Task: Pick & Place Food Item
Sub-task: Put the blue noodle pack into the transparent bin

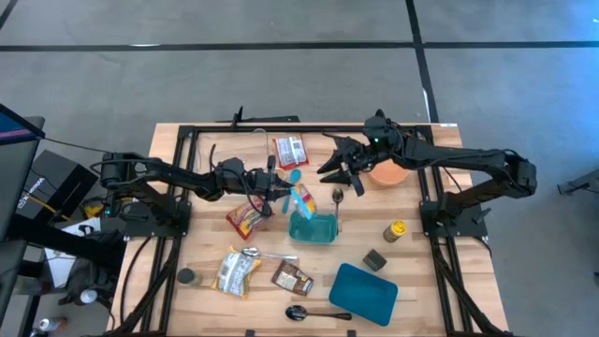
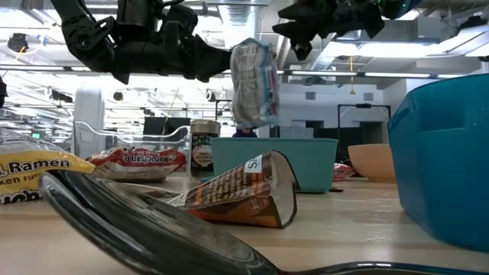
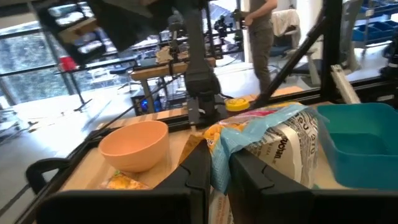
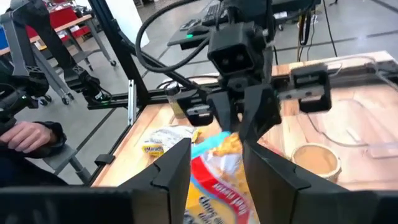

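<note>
Crinkled plastic, the snack packet (image 1: 301, 199) hangs above the teal container (image 1: 314, 227), pinched tight in the left gripper (image 1: 281, 192), seemingly by one end. The right gripper (image 1: 339, 168) hovers just beside it, near the orange bowl (image 1: 387, 173), jaws part-open and empty. Released from here, the tall limp packet could catch the container's rim and tip out, or brush the right gripper's fingers.

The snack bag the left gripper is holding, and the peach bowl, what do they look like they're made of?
The snack bag, pinched in the left gripper, looks like thin glossy plastic film: it crinkles and catches light. The peach bowl looks like smooth matte plastic, possibly melamine: even colour, soft sheen, thick rounded rim.
</note>
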Available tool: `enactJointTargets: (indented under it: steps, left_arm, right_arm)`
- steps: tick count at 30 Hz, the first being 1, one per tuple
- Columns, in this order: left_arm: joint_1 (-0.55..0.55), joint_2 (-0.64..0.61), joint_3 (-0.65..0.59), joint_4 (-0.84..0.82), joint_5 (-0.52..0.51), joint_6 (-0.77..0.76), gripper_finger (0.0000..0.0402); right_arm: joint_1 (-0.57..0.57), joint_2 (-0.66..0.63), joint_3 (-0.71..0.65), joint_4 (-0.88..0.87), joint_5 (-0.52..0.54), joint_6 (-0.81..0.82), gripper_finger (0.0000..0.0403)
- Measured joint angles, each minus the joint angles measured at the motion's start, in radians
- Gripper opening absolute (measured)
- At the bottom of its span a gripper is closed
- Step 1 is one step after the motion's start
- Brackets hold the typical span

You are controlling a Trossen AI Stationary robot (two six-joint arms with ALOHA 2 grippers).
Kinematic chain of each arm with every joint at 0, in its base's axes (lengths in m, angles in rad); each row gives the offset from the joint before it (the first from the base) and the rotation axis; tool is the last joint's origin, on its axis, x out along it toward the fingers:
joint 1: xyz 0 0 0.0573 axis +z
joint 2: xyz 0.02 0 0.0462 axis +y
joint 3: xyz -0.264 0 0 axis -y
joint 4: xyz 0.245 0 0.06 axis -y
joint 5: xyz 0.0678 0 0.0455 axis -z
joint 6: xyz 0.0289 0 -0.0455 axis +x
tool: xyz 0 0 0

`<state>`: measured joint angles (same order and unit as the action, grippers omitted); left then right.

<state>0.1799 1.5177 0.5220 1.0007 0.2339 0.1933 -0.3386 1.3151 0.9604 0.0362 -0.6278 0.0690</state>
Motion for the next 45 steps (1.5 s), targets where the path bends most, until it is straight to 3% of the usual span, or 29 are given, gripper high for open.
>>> enactJointTargets:
  steps: [4, 14, 22, 35, 45]
  left_arm:
    - [0.0, 0.0, 0.0, 0.014, -0.031, -0.037, 0.0026]
    - [0.0, -0.005, 0.0, 0.063, -0.151, -0.078, 0.0026]
    - [0.0, -0.12, 0.0, 0.049, -0.291, -0.078, 0.0026]
    - [0.001, -0.403, 0.0, -0.154, -0.752, -0.061, 0.0032]
    - [0.001, -0.494, 0.0, -0.259, -1.123, -0.06, 0.0029]
  right_arm:
    - [0.001, -0.022, 0.0, -0.056, 0.049, -0.007, 0.013]
    - [0.04, -0.11, 0.0, -0.236, 0.32, -0.078, 0.0118]
    - [0.066, -0.152, 0.0, -0.265, 0.507, -0.079, 0.0117]
    - [0.097, -0.15, 0.0, -0.271, 0.751, -0.016, 0.0117]
    - [0.096, -0.149, 0.0, -0.267, 0.768, -0.015, 0.0117]
